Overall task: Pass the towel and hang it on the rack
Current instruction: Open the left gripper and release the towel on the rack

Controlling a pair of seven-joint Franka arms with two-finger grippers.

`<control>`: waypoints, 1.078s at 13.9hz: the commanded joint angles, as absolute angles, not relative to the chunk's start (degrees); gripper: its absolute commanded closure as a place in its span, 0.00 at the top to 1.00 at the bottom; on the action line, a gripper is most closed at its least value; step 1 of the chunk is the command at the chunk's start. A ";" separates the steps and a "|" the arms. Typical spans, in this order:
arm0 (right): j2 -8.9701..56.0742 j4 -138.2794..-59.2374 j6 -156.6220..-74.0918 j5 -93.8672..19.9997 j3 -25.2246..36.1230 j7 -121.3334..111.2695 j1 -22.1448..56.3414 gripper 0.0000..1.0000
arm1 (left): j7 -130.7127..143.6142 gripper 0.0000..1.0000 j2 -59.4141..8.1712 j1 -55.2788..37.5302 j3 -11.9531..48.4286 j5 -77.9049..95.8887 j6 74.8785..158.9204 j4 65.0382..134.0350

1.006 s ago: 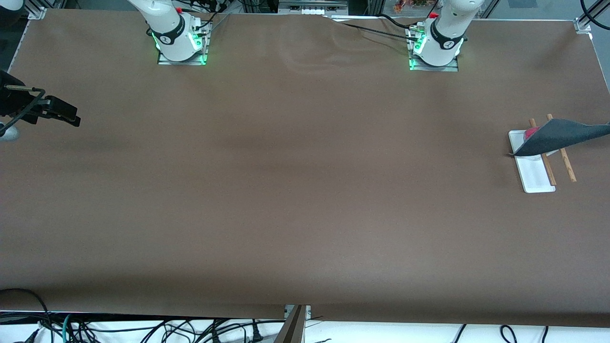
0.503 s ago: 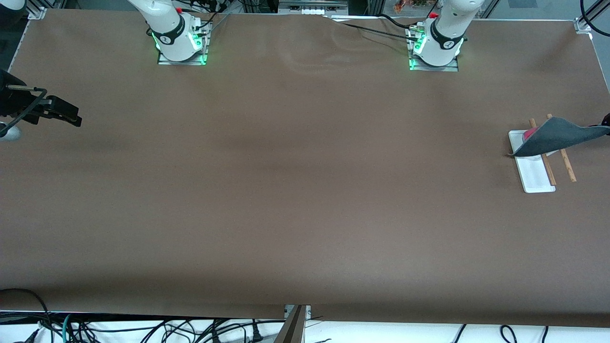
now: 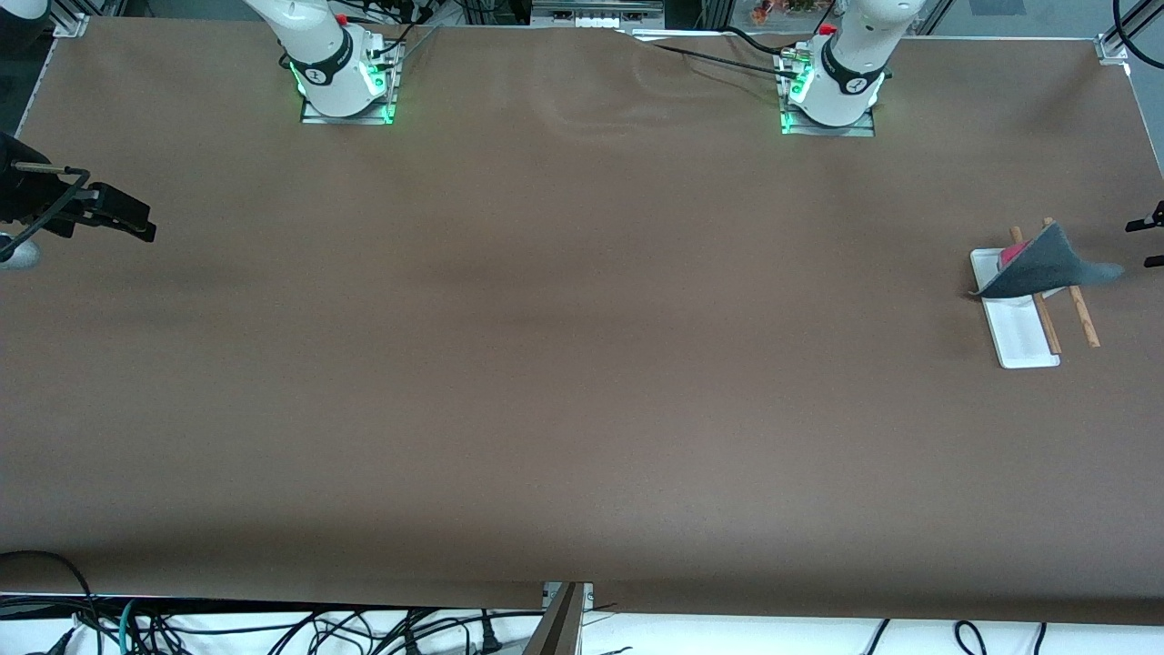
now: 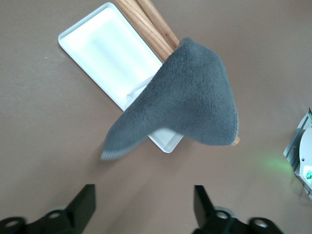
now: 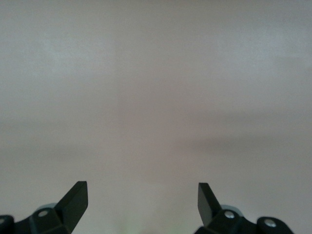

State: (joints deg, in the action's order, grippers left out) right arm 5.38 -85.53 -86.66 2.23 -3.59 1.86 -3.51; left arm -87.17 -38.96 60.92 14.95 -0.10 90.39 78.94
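The dark grey towel [image 3: 1041, 264] hangs over the two brown rods [image 3: 1084, 318] of the rack, whose white base [image 3: 1023, 341] lies at the left arm's end of the table. A bit of its pink-red patch [image 3: 1011, 255] shows. My left gripper [image 3: 1148, 242] is open and empty, off the towel at the table's end. In the left wrist view my left gripper [image 4: 145, 195] is apart from the towel [image 4: 195, 107], which drapes over the rods [image 4: 151, 22] and partly covers the base [image 4: 107, 53]. My right gripper [image 3: 145, 226] waits open and empty at the right arm's end, and shows open in its wrist view [image 5: 142, 192].
The two arm bases [image 3: 346, 82] [image 3: 827, 91] stand along the table's edge farthest from the front camera. Cables [image 3: 273, 628] hang below the nearest edge. The left arm's base with its green light shows in the left wrist view [image 4: 302, 156].
My left gripper has let go of the towel and come slightly inward. The towel's freed corner has dropped a little but still sticks out past the rods. The right arm has hardly moved.
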 commanded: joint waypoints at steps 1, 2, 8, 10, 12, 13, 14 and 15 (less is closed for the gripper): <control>5.36 -84.99 -86.66 2.20 -3.69 0.97 -3.60 1.00 | -87.54 1.00 -40.08 60.47 15.38 -0.79 89.74 75.07; 5.36 -84.99 -86.66 2.20 -3.69 0.97 -3.60 1.00 | -87.54 1.00 -40.08 60.47 15.82 -0.44 89.74 74.54; 5.36 -84.99 -86.66 2.20 -3.69 0.97 -3.69 1.00 | -84.83 1.00 -38.41 58.28 16.17 0.00 88.33 72.07; 5.36 -84.99 -86.66 2.20 -3.69 0.97 -3.60 1.00 | -78.87 1.00 -36.66 58.18 16.35 -0.09 87.89 72.16; 5.36 -84.99 -86.66 2.20 -3.69 0.97 -3.60 1.00 | -72.37 1.00 -35.07 57.05 17.57 -0.09 85.79 72.33; 5.36 -84.99 -86.66 2.20 -3.69 0.97 -3.60 1.00 | -68.77 1.00 -34.29 56.87 18.71 -0.09 84.82 72.60; 5.36 -84.99 -86.66 2.20 -3.69 0.97 -3.60 1.00 | -65.08 1.00 -33.49 56.69 20.29 -0.17 84.03 72.95; 5.36 -84.99 -86.66 2.20 -3.69 0.97 -3.60 1.00 | -61.04 1.00 -32.88 56.52 21.69 -0.61 83.59 73.21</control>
